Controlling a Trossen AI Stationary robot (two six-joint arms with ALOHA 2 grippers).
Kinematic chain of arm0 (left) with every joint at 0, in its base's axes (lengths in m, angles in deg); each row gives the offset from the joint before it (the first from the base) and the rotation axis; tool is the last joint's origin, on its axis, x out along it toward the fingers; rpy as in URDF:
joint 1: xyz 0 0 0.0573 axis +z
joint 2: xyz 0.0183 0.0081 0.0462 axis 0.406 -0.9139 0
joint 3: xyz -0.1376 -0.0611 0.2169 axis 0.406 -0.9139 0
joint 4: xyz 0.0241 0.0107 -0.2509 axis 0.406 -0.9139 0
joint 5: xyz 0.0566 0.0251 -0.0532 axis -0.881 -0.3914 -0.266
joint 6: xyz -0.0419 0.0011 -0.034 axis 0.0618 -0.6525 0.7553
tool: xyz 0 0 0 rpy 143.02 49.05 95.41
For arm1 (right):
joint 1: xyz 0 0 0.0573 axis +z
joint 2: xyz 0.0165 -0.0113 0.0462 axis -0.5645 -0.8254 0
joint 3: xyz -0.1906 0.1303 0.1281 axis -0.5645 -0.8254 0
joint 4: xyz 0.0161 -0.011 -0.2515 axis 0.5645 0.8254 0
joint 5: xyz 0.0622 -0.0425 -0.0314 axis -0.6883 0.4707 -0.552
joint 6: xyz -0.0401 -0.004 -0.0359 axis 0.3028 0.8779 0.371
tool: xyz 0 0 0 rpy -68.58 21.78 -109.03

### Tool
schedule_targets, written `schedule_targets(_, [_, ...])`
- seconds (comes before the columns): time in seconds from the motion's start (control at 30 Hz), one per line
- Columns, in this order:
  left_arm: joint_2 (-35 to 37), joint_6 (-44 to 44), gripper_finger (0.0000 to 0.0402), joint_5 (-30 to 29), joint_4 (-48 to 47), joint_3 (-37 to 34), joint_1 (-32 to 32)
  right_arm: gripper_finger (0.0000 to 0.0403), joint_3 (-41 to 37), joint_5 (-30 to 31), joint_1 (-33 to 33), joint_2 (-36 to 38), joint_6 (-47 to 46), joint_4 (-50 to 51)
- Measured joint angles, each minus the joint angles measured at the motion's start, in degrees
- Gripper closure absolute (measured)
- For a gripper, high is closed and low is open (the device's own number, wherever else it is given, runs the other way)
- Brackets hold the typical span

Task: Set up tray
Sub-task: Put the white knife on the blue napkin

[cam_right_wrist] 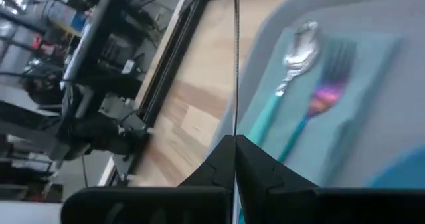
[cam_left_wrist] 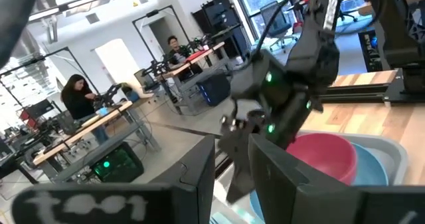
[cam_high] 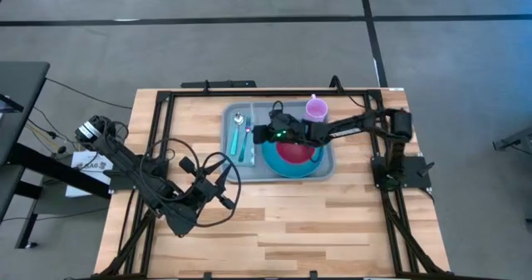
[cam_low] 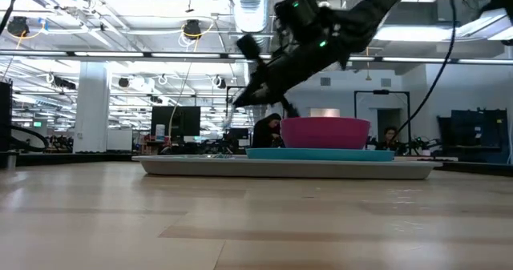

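The grey-blue tray [cam_high: 249, 172] lies at the table's middle. On its left part a teal napkin [cam_right_wrist: 358, 117] carries a spoon [cam_right_wrist: 295, 51] and a fork [cam_right_wrist: 325, 91]. A blue plate [cam_high: 287, 169] with a pink bowl [cam_high: 293, 153] fills the tray's right part, and a purple cup [cam_high: 316, 109] stands at its far right corner. My right gripper [cam_high: 256, 135] hangs over the napkin, shut on a thin straight utensil [cam_right_wrist: 236, 51] that shows edge-on, like a knife. My left gripper [cam_high: 218, 189] hovers open over the bare wood near the tray's near left corner. My right gripper pinches the thin utensil partway along between its two shut fingers. The fingers come from the table's right, slanting down toward the left, and lie across it. The utensil runs crosswise to the fingers, lifted clear above the tray's left side.
Black frame rails [cam_high: 166, 122] run along the table's left, right and far edges. Bare wood [cam_high: 316, 222] stretches between the tray and the near edge. Beyond the table, people sit at desks [cam_left_wrist: 86, 101].
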Motion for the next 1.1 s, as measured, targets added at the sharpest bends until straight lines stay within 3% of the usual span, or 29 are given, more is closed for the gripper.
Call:
schedule_targets(0.2, [0.0,0.2,0.0319,0.0,-0.1,0.0,0.0,0.0403,7.4,-1.2,-2.6,-6.2,1.5,0.4])
schedule_targets(0.4, [0.0,0.2,0.0319,0.0,-0.9,0.0,0.0,0.0403,11.7,-1.4,-3.7,-7.8,0.4,9.5])
schedule_targets(0.57, [0.0,0.4,0.0319,0.0,-0.9,0.0,0.0,0.0403,12.0,3.0,-2.6,-6.9,1.9,17.9])
schedule_targets(1.1, [0.0,1.7,0.0319,0.0,-0.9,0.0,0.0,0.0403,12.0,3.3,-3.6,-6.8,-0.2,16.5])
